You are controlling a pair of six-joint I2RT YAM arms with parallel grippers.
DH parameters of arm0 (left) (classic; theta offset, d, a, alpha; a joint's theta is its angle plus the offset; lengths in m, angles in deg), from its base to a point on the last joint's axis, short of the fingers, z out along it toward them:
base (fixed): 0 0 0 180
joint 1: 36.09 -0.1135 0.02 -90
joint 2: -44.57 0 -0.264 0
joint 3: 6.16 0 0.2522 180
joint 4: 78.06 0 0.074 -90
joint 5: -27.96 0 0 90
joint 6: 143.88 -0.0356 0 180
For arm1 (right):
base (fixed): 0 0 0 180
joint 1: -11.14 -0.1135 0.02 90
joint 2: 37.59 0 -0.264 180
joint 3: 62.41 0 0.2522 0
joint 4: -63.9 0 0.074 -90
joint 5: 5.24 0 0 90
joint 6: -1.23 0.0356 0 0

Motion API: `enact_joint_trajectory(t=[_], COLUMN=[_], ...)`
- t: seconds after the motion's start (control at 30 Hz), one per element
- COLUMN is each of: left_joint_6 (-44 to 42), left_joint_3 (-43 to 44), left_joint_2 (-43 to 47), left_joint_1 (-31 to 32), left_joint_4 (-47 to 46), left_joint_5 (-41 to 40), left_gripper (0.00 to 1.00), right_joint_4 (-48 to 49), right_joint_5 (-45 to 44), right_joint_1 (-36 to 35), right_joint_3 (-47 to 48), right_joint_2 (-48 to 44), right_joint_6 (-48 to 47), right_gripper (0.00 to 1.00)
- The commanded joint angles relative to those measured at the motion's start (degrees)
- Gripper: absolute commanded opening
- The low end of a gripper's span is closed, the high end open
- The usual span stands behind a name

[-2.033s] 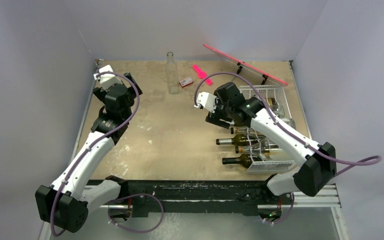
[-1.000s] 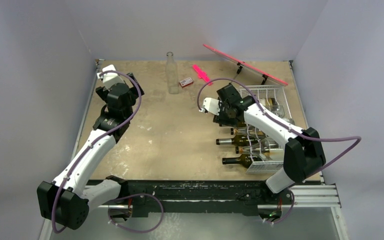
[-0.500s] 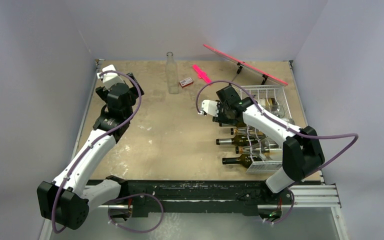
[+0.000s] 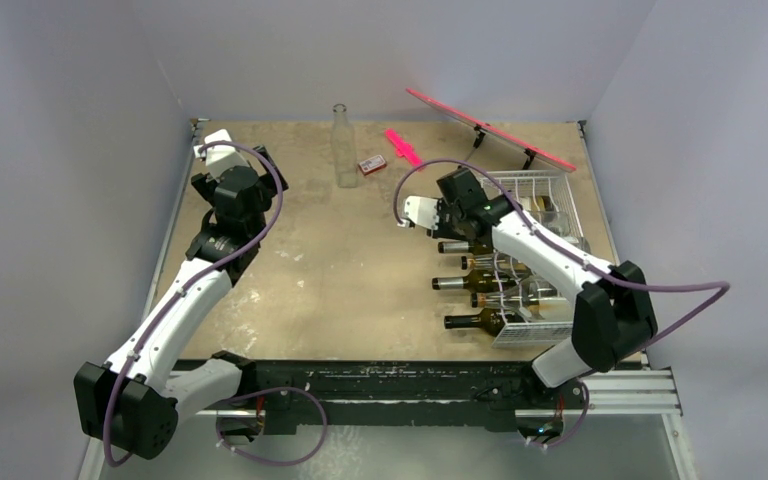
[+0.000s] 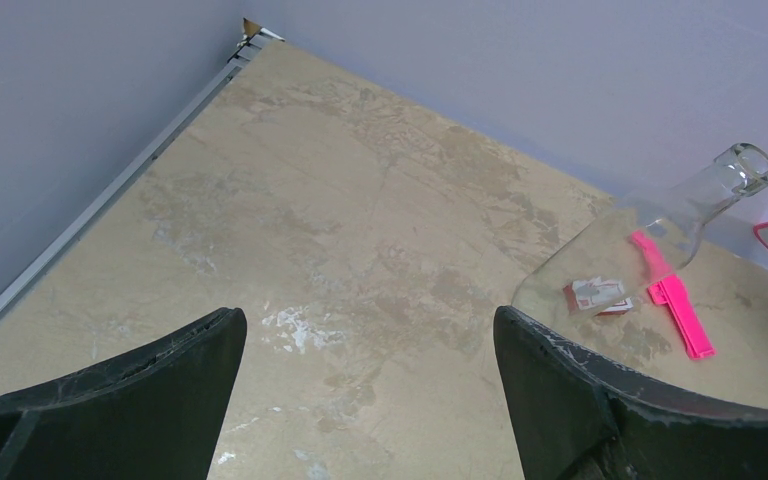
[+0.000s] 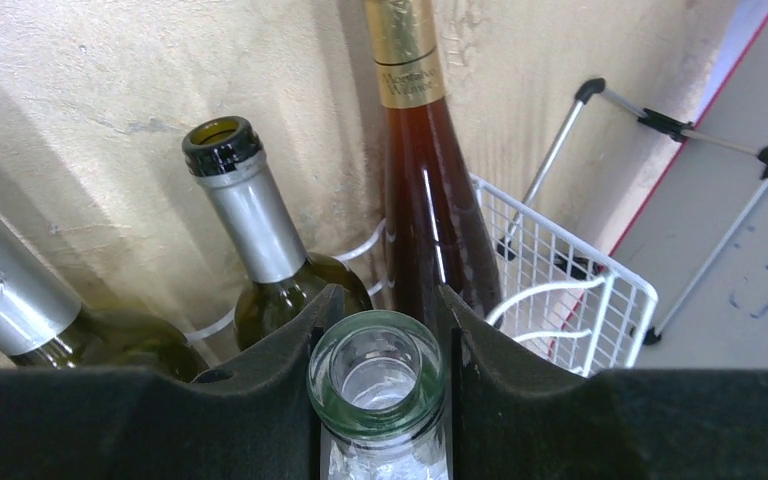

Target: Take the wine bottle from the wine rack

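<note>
At the open side of the wine rack, the wine bottle, clear glass and uncorked, lies in the wires with its neck projecting toward the table's middle. Just beside it lie an amber bottle with gold foil and a green bottle with silver foil. Probable hazards: a grip so near the lip may slip once the full weight hangs from it, and a skewed pull could drag the body against the wire or nudge the neighbours. The right gripper is clamped on the neck just below the mouth, one finger on each side. The left gripper stands wide apart, holding nothing, above the table.
</note>
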State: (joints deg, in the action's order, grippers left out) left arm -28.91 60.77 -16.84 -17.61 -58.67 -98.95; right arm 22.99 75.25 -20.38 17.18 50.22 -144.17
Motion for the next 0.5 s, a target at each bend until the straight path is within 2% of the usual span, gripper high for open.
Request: enact_joint_trajectory(t=[0.0, 0.27, 0.47], left_joint_6=[0.42, 0.2, -0.59], left_joint_3=[2.2, 1.94, 1.4], left_joint_2=[0.41, -0.34, -0.55], left_joint_1=[0.26, 0.29, 0.26], left_joint_4=[-1.32, -1.54, -2.06], left_joint_5=[-0.8, -0.99, -2.06], left_gripper=[0.93, 0.93, 0.93], right_joint_4=[0.1, 2.66, 4.55], right_joint_5=[-0.31, 0.28, 2.61], right_joint_1=[0.1, 0.11, 0.07], right_joint_3=[0.9, 0.37, 1.75], right_joint_2=[-5.68, -12.46, -14.94], right_joint_6=[2.1, 3.14, 4.99], right_gripper=[0.2, 0.0, 0.0])
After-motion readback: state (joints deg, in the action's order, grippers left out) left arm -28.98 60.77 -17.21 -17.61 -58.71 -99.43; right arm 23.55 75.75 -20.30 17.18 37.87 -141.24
